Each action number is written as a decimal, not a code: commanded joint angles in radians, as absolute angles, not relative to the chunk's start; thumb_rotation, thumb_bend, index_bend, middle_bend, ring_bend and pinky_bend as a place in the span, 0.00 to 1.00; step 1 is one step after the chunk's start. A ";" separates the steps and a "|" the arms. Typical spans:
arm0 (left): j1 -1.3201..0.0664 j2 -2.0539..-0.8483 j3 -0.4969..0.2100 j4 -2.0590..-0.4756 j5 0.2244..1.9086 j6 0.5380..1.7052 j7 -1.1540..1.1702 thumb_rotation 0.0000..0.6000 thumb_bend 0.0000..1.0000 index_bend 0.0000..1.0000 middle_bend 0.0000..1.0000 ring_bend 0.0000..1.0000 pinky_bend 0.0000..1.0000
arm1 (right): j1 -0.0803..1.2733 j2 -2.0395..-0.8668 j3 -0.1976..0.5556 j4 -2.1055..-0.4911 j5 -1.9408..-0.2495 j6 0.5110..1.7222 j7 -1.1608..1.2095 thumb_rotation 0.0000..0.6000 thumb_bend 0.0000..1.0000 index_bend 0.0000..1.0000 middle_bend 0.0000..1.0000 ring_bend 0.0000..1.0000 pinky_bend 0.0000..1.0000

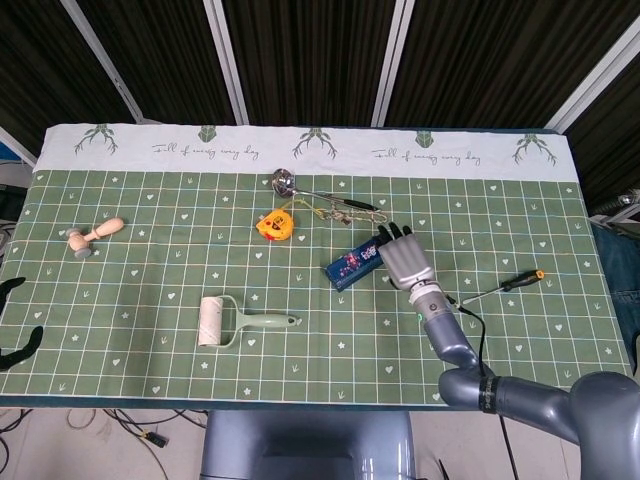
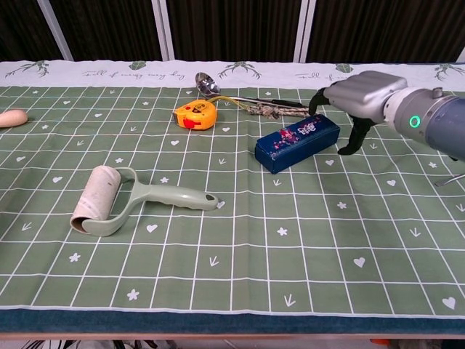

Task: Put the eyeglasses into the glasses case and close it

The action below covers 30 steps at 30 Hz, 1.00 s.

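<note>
Under the right hand [image 1: 405, 262] lies the right end of the blue case [image 1: 355, 262], lid down and slanted on the cloth. The hand is held wide, with nothing in it. In the chest view the thumb hangs on the near side of that end and the fingers [image 2: 317, 100] curve down behind it. Whether the case is touched cannot be told.

Just beyond the fingertips, what appears to be the folded glasses [image 2: 265, 109] is seen beside the handle of the ladle [image 2: 205, 81], apart from the case. Further left of the hand the tape [image 2: 196, 114] is found, and further still the roller [image 2: 102, 200].

The step in hand is judged to be the opening of the case. The lid should be lifted from its long edge while the base is pinned down, or the light box is likely to be slid or spun instead. The glasses should be kept clear of any shove.

At the far left edge of the head view dark curved shapes may be the left hand [image 1: 15, 320]; its state cannot be told.
</note>
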State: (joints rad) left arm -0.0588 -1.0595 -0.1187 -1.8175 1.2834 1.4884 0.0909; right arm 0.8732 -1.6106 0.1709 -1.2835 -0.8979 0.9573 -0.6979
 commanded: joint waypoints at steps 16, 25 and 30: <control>-0.058 -1.066 -0.118 -1.813 1.297 1.498 0.092 1.00 0.31 0.12 0.00 0.00 0.00 | 0.533 -1.172 0.127 -1.870 -1.042 1.390 -0.542 1.00 0.22 0.14 0.13 0.13 0.22; -0.059 -1.074 -0.113 -1.800 1.318 1.505 0.096 1.00 0.31 0.08 0.00 0.00 0.00 | 0.203 -1.123 -0.089 -1.882 -1.329 1.705 -0.357 1.00 0.14 0.14 0.12 0.13 0.22; -0.059 -1.072 -0.108 -1.798 1.334 1.506 0.097 1.00 0.31 0.08 0.00 0.00 0.00 | 0.118 -1.169 -0.123 -1.799 -1.390 1.749 -0.329 1.00 0.14 0.14 0.12 0.13 0.22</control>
